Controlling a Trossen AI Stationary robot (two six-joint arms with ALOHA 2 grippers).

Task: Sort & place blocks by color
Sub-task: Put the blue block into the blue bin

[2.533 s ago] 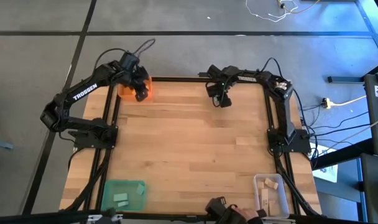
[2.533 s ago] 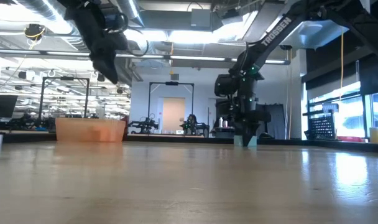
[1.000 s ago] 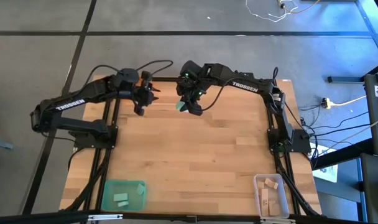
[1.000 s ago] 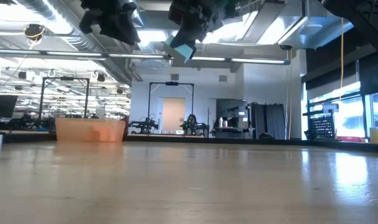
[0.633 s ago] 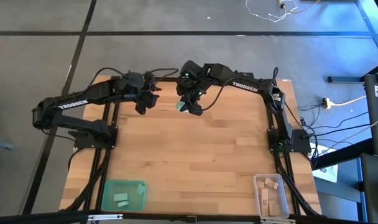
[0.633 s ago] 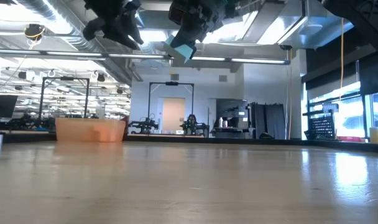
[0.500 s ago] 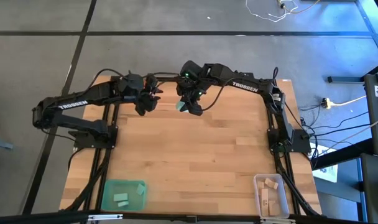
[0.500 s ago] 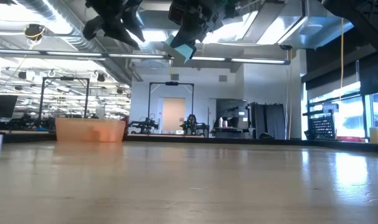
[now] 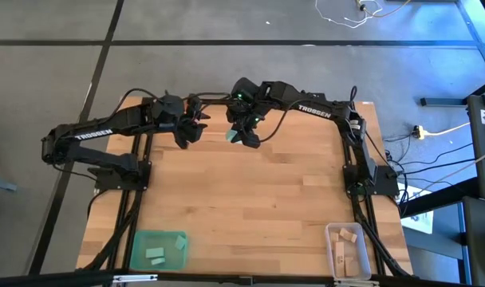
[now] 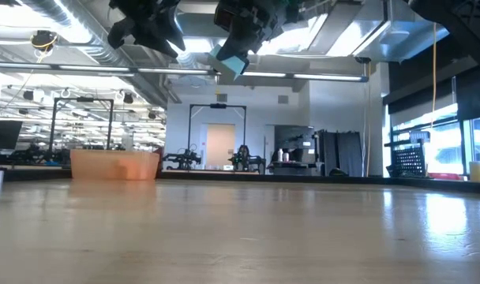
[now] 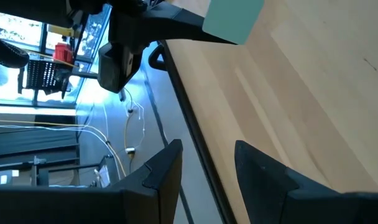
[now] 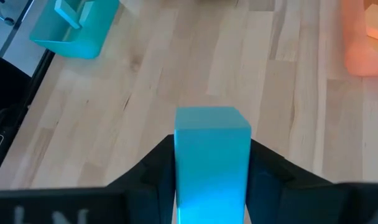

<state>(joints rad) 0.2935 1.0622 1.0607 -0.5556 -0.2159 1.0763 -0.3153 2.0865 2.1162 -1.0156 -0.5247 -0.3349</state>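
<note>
Right claw (image 12: 212,180) grips a teal block (image 12: 212,149), held high above the counter (image 9: 250,199) near its far edge. Left claw (image 11: 207,165), just beside it, stands part open and empty. Broad bare counter lies below both.

The orange tray (image 12: 370,43) is cut off at 3 o'clock; the teal block (image 11: 234,17) is cropped at 6 o'clock.

Both grippers hang above the table's (image 9: 250,199) far edge: left gripper (image 9: 196,126) just left of the right gripper (image 9: 244,137), which holds a block (image 9: 234,136). Two trays (image 9: 156,249) sit at the near corners.
</note>
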